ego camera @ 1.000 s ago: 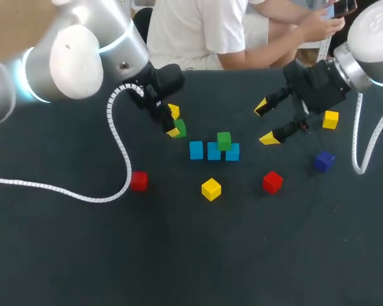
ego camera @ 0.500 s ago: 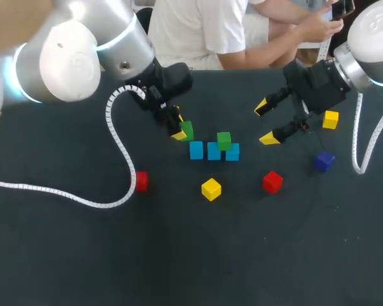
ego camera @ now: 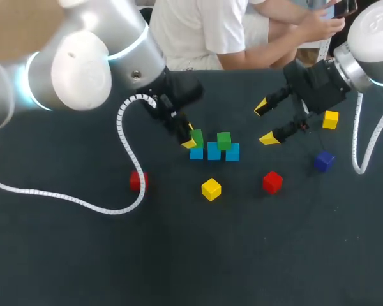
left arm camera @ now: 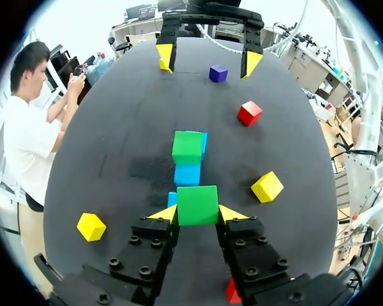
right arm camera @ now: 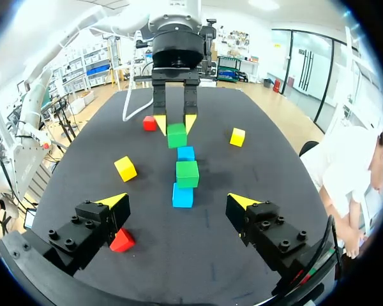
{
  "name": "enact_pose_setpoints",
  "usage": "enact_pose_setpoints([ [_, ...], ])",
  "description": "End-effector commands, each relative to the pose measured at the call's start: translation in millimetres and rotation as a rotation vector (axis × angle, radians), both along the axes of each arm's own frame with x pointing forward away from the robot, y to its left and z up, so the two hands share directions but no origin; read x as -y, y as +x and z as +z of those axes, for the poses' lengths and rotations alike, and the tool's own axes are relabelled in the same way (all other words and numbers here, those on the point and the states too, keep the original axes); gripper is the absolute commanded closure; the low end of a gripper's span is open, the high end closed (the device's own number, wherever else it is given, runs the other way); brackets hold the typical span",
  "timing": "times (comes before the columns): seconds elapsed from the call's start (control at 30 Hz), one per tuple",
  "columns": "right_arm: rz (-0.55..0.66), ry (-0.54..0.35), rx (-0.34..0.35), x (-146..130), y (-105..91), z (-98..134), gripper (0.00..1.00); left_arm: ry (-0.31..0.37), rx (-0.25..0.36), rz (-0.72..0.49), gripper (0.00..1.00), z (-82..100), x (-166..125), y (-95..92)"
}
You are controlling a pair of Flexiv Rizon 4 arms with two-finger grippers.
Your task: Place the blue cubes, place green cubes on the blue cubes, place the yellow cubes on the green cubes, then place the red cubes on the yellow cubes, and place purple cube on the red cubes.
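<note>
My left gripper point(ego camera: 193, 139) is shut on a green cube point(left arm camera: 196, 205) and holds it just above the left end of a row of three blue cubes point(ego camera: 213, 152). A second green cube point(ego camera: 224, 140) sits on top of that row, over its right part. Loose on the table are a yellow cube point(ego camera: 210, 189), a red cube point(ego camera: 272, 182), another red cube point(ego camera: 137, 182), a yellow cube point(ego camera: 330, 119) and the purple cube point(ego camera: 324, 160). My right gripper point(ego camera: 267, 122) hangs open and empty above the table, right of the row.
A third yellow cube point(left arm camera: 90, 226) lies beside my left gripper, hidden under the arm in the head view. The left arm's white cable point(ego camera: 124, 159) loops across the table near the left red cube. The dark table point(ego camera: 242, 255) has bare room at the front.
My left gripper has carried the green cube to the right, up to the left end of the blue row. The right arm has kept still.
</note>
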State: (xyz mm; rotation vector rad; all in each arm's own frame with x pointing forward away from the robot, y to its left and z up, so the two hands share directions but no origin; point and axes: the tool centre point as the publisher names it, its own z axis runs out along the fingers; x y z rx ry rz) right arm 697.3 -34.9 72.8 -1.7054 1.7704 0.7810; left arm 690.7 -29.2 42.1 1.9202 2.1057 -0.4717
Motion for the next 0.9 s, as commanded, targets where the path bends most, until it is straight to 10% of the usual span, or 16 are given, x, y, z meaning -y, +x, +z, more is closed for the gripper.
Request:
enact_pose_setpoints([
  [0.03, 0.0, 0.002, 0.001, 0.1, 0.0, -0.2, 0.0, 0.008, -0.012, -0.005, 1.0, -4.6, 5.2, 5.2],
  [0.9, 0.0, 0.002, 0.001, 0.1, 0.0, -0.2, 0.0, 0.011, -0.019, -0.027, 1.0, -14.4, 14.3, 13.9],
])
